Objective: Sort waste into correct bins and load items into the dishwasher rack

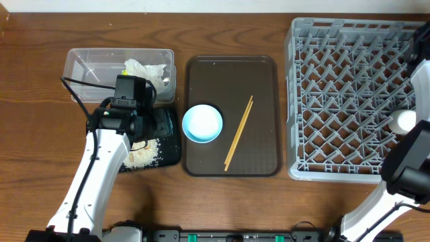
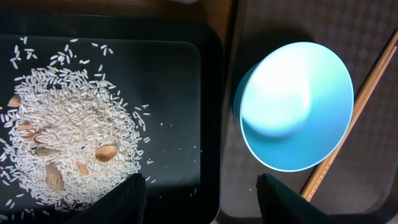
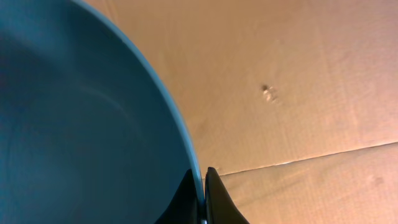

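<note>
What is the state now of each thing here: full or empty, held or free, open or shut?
left pincer: open, holding nothing.
right pincer: shut on the plate.
plate: held by its rim.
bowl: upright, empty, on the brown tray.
chopsticks: lying loose on the brown tray.
black tray: holds rice scraps.
clear tub: holds crumpled tissue.
rack: bowl and chopsticks not yet loaded.

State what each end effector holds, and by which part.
Right end effector pinches the dark blue plate by its rim. Left end effector holds nothing.
</note>
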You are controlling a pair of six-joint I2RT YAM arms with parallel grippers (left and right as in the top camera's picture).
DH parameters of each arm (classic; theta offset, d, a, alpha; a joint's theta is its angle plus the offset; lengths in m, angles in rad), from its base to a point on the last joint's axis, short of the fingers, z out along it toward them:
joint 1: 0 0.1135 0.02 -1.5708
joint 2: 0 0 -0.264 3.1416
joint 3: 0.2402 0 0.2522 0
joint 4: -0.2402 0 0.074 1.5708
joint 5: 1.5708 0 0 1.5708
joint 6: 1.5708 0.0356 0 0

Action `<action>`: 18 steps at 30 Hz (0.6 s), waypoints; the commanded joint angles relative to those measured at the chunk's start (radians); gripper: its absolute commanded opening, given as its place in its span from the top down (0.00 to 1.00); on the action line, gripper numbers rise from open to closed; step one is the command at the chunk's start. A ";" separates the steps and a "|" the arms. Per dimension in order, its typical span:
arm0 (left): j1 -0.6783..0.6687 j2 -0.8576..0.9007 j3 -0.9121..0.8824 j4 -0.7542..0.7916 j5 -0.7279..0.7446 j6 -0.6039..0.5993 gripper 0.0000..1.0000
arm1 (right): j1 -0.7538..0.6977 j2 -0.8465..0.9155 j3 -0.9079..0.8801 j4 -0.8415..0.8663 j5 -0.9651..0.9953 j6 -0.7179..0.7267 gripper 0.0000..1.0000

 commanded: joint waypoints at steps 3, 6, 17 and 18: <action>0.003 -0.002 0.007 -0.003 -0.013 0.002 0.40 | -0.019 0.029 0.006 0.004 0.030 0.007 0.99; 0.002 -0.002 0.007 0.000 -0.013 0.002 0.40 | -0.025 0.041 0.006 -0.040 0.029 0.049 0.99; 0.002 -0.002 0.007 0.001 -0.013 -0.018 0.40 | 0.001 0.047 0.006 -0.277 -0.075 0.295 0.99; 0.003 -0.002 0.007 0.000 -0.013 -0.018 0.40 | 0.012 0.046 0.006 -0.284 -0.075 0.315 0.99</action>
